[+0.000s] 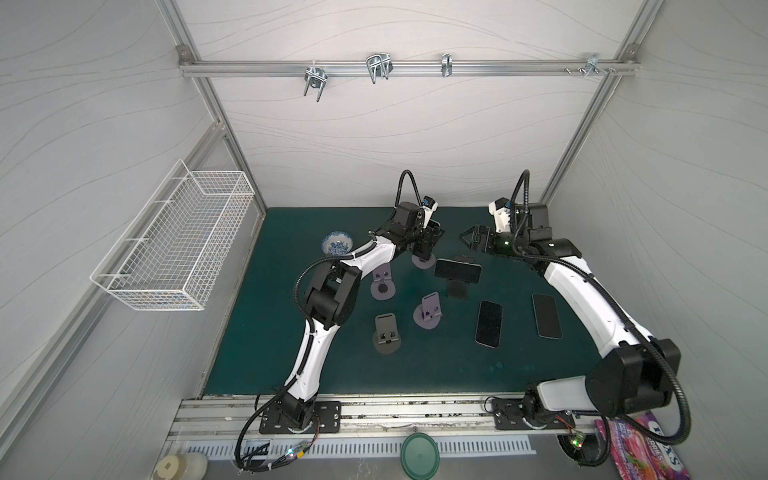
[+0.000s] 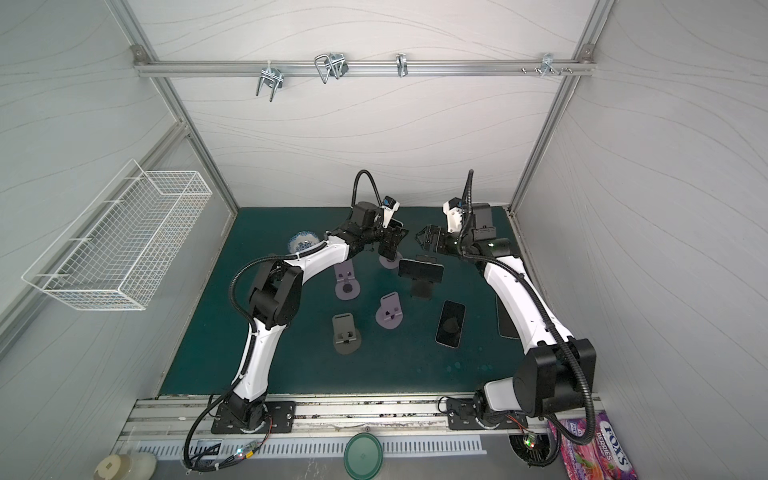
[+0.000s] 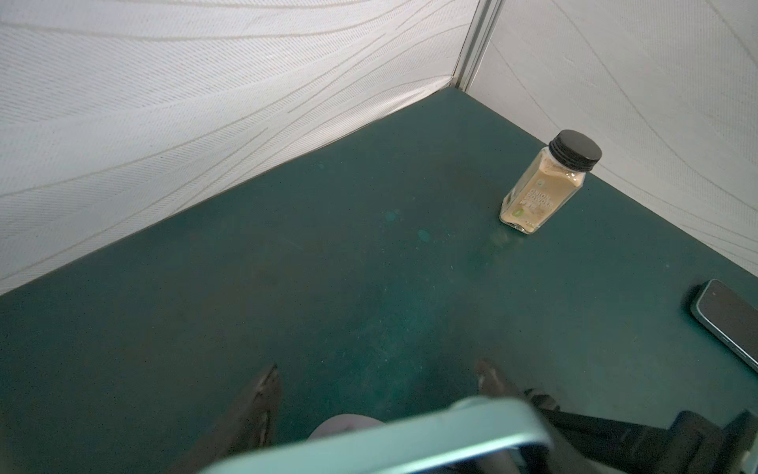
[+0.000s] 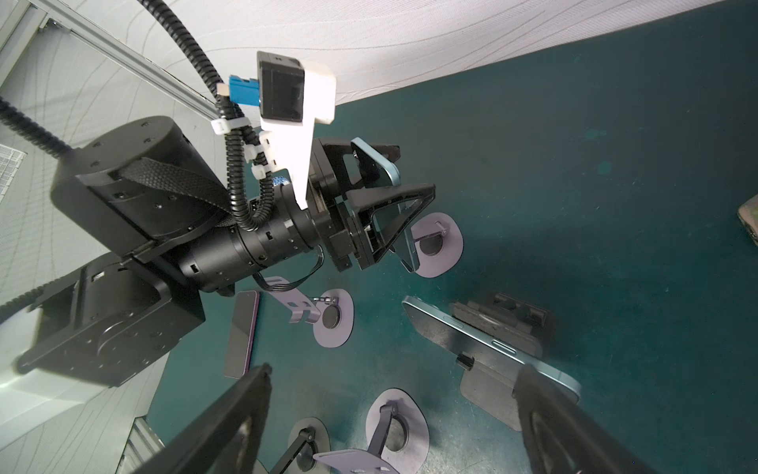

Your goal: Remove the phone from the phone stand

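Right wrist view: phone point(image 4: 387, 164) clamped between left jaws above stand point(image 4: 442, 246).

The mat point(image 1: 424, 370) is bare along its whole near edge, room for either arm to pass. Mid-mat is crowded: low stands point(image 1: 386, 332) cluster left of centre, and a propped phone point(image 1: 457, 271) stands tall just right of them. Toward the right edge, two flat phones point(image 1: 489, 323) have a bare lane between them (the right arm point(image 1: 582, 297) overhangs the outer one). Near the far edge, the left gripper point(image 1: 429, 248), clamped on a held phone point(image 3: 410, 443), and the spread right gripper point(image 1: 466, 239) have only a narrow gap between them. A bowl point(image 1: 337, 243) blocks the far left. A bottle point(image 3: 547, 184) stands in the far right corner, with bare mat before it.
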Controlling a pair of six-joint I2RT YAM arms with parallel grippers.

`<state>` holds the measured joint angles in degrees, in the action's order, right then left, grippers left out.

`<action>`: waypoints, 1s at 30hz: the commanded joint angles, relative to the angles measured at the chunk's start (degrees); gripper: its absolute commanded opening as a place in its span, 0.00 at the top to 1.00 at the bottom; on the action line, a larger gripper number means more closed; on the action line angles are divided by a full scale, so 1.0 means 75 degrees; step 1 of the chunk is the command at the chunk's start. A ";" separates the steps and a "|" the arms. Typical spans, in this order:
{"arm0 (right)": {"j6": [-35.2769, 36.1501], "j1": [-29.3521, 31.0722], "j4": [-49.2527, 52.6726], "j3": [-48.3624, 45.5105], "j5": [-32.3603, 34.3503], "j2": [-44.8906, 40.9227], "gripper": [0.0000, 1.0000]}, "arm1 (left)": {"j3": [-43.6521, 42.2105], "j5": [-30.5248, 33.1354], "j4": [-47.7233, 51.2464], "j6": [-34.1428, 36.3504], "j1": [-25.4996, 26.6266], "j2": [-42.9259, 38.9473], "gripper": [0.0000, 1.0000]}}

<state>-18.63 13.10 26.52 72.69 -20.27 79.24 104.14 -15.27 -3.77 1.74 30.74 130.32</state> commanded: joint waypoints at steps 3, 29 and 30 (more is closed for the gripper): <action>-0.0035 -0.0027 0.0091 0.0165 -0.0098 -0.0028 0.06 | 0.0447 -0.0079 -0.0360 0.0083 -0.0040 -0.0179 0.41; -0.0085 0.0068 0.0433 0.0434 -0.0138 -0.0215 0.12 | 0.0511 0.0008 -0.0220 -0.0048 -0.0046 -0.0946 0.43; -0.0084 0.0080 0.0436 0.0454 -0.0117 -0.0218 0.12 | 0.0497 0.0014 -0.0224 -0.0090 -0.0046 -0.1022 0.43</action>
<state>-19.11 13.23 28.64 74.35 -20.49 79.13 104.44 -15.16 -2.83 1.41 30.68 127.20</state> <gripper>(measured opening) 0.885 0.724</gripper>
